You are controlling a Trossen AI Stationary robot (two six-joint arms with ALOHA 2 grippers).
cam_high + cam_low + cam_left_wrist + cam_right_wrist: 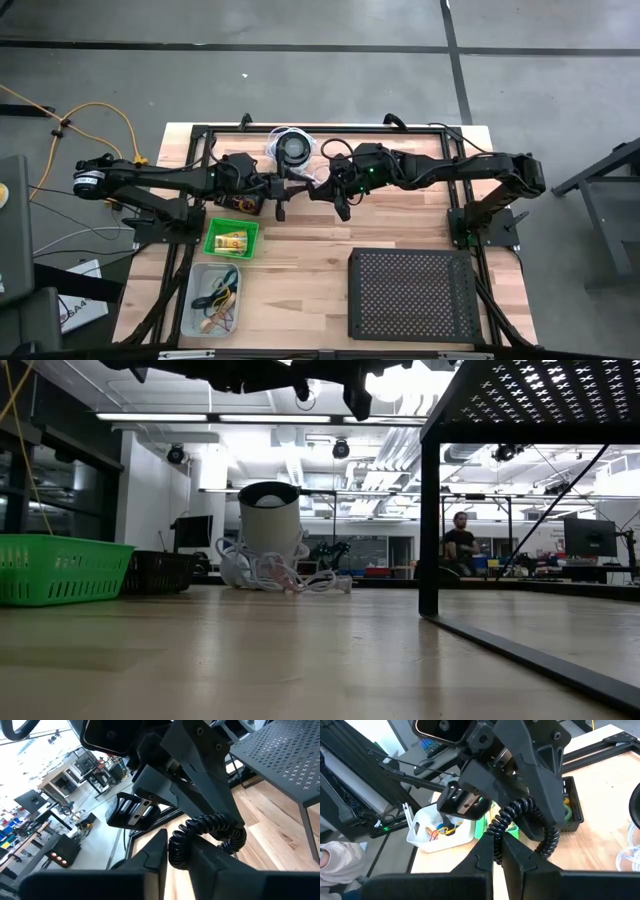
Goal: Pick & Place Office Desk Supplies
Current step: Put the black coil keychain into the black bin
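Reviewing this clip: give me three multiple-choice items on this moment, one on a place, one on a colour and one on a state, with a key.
1. Where on the table does the perforated tray stand?
A. Left half, beside the baskets
B. Right half, on the side away from the corded disc
C. At the rear, against the disc

2. What colour is the basket that holds the yellow packets?
A. Black
B. White
C. Green

3. How is the right hand?
A. Shut, raised off the table
B. Wide open over the tray
C. Resting on the table, shut on a packet

Key:
1 B, the high view shows it in the right half, opposite the disc.
2 C, the packets lie in the green basket.
3 A, its fingers meet in the right wrist view and the low view shows it well above the wood.
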